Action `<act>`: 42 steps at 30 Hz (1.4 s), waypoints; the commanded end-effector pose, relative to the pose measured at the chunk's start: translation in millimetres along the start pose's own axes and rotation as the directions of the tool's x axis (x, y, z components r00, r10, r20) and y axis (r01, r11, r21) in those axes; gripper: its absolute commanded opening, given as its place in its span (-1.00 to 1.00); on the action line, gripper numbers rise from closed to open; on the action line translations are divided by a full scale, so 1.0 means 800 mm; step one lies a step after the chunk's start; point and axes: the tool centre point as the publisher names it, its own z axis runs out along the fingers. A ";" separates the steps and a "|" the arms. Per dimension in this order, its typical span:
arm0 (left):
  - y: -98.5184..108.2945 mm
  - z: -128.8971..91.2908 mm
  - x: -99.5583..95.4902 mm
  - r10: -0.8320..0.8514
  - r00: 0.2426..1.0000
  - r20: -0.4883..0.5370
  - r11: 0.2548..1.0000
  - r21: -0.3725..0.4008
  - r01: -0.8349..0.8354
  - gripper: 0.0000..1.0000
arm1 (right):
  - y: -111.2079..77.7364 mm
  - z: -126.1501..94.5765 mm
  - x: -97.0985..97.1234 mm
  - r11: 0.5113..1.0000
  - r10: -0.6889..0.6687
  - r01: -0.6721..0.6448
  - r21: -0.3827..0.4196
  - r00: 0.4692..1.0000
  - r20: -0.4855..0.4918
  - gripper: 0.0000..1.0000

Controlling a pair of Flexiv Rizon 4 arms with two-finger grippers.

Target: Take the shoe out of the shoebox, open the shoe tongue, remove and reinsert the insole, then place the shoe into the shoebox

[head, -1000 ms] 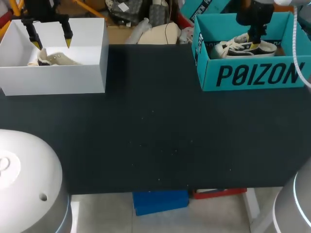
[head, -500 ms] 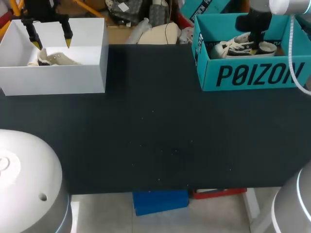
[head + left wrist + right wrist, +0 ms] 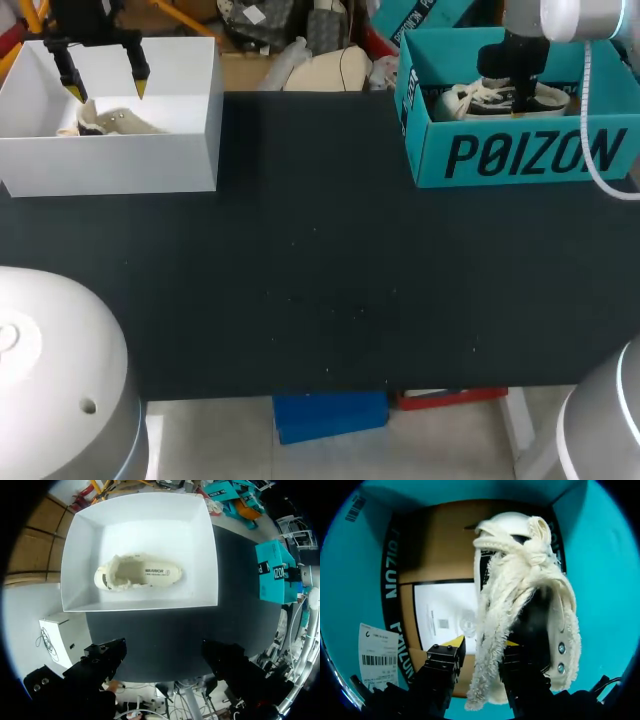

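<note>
Head view: we note a black, matte table (image 3: 320,290), cloth-like, its near edge cut off by the two arm bases.

At the far right stands the teal shoebox (image 3: 520,155), cardboard and lidless. Big dark block lettering runs across its front wall, and more print lines the inner walls. The shoe (image 3: 465,100) sits inside it upright. It is a dark and white sneaker with white laces, and the arm hides its middle.

At the far left is the white box (image 3: 110,160), plain and unmarked, also open-topped. A cream shoe (image 3: 137,573) lies on its floor near the middle, opening upward. There is a short line of print on its insole.

Right wrist view: the right gripper (image 3: 484,642) is down inside the teal shoebox. Its fingers stand close together, on either side of the shoe's frayed, fuzzy cream edge, not yet closed on it. The knotted laces (image 3: 520,555) bunch ahead of it. The shoe's inside is dark and hard to make out. Two small metal eyelets (image 3: 560,657) sit on the side wall.

The box floor is brown card with a printed sheet (image 3: 445,615), its text too small to tell. A barcode label (image 3: 380,657) sits beside the gripper.

The left gripper (image 3: 106,90) hangs above the white box with its fingers spread wide, touching nothing.
</note>
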 end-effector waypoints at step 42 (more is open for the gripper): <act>0.000 -0.001 0.000 -0.001 1.000 0.002 1.000 -0.002 0.001 1.00 | 0.073 -0.365 0.167 0.912 0.142 -0.264 0.315 0.922 0.361 -1.00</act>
